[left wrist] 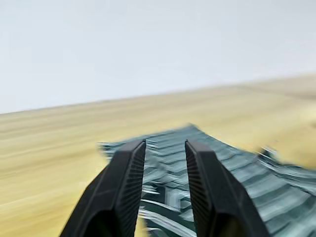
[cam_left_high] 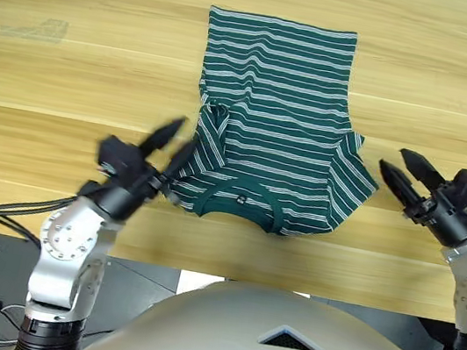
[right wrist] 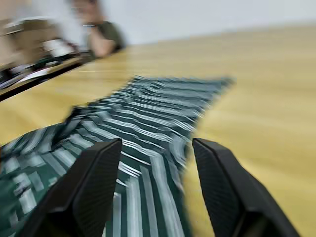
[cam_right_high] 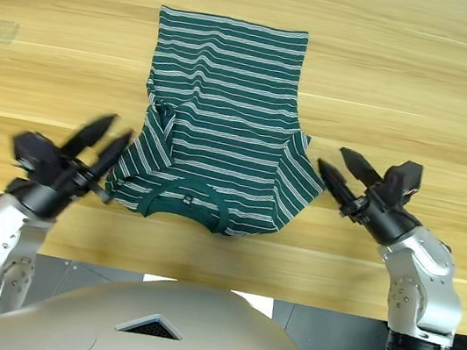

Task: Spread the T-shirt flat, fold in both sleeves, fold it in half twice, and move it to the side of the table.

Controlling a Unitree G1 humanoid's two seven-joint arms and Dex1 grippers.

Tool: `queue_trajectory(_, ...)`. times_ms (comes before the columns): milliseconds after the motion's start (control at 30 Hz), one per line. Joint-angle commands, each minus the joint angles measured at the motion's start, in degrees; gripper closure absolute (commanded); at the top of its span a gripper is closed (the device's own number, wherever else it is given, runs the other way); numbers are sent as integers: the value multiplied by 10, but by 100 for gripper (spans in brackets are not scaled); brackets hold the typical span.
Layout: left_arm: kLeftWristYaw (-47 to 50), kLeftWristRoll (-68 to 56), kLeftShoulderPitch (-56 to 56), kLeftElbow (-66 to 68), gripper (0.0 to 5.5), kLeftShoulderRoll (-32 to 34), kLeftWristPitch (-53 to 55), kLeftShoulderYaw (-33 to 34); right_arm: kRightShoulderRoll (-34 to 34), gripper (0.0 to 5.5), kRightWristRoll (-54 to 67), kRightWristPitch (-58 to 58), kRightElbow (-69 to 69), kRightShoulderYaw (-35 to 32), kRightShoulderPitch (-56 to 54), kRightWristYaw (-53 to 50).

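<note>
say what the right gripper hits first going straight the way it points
Likely nothing close by; it would pass over the T-shirt's sleeve edge just ahead of the right gripper; the gripper points nearly level, though its height over the table is unclear.

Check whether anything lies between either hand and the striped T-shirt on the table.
Nothing visible does. The left hand, open, is right at the T-shirt edge on the robot's left. The right hand, open, sits just off the opposite edge, with only the wood of the table between them.
</note>
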Motion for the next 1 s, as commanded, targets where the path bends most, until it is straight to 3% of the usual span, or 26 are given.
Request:
queue_trajectory(33,27,-25,24,-32,403,-9,19,50,16,285,11,112,3,-38,36,-107)
queue_trajectory(267,47,-33,13,-25,403,-22,36,77,61,285,26,194,-49,2,51,-148)
queue_trajectory(633,43,-4,-4,10,403,-39,32,68,94,285,1,187,-36,20,21,-163)
queue_trajectory(1000,39,7,-20,25,399,-49,31,62,103,491,-26,177,-35,25,18,-146)
